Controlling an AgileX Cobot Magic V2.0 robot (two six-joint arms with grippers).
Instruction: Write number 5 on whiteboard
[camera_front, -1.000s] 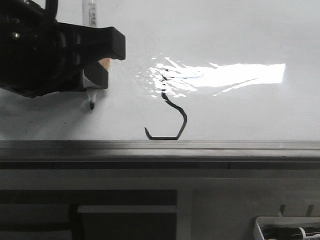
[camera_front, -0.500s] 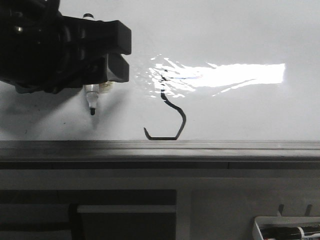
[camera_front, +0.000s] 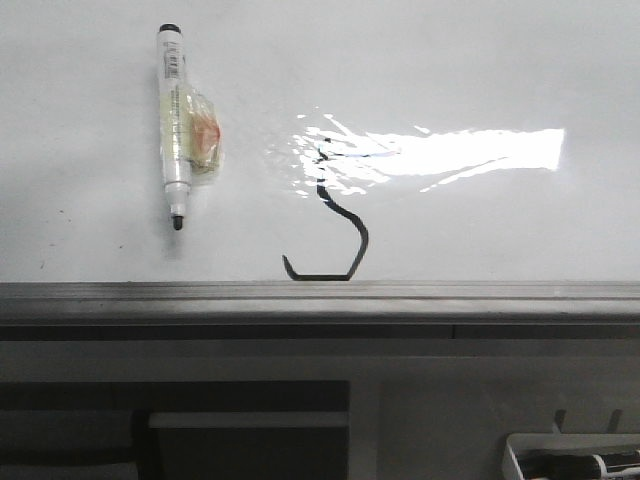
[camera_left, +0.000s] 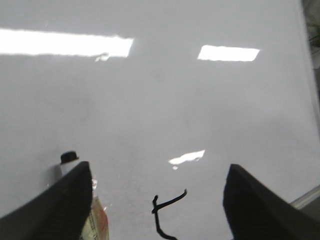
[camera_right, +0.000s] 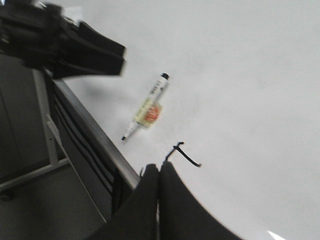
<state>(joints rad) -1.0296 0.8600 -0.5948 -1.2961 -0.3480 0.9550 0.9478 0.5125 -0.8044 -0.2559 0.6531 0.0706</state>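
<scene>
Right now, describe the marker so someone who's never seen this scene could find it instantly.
Start at the whiteboard, the glossy white surface with the bright glare patch. Left of the black number 5 drawn near the board's near edge lies the marker, loose and held by no claw. It is the only solid object there: a slim white pen, black tip toward the edge, clear tape with an orange patch round its middle.

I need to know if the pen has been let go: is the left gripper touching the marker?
Apart. The right wrist view shows the left gripper lifted clear of the marker, bare whiteboard between them. The front view shows the marker lying alone.
</scene>
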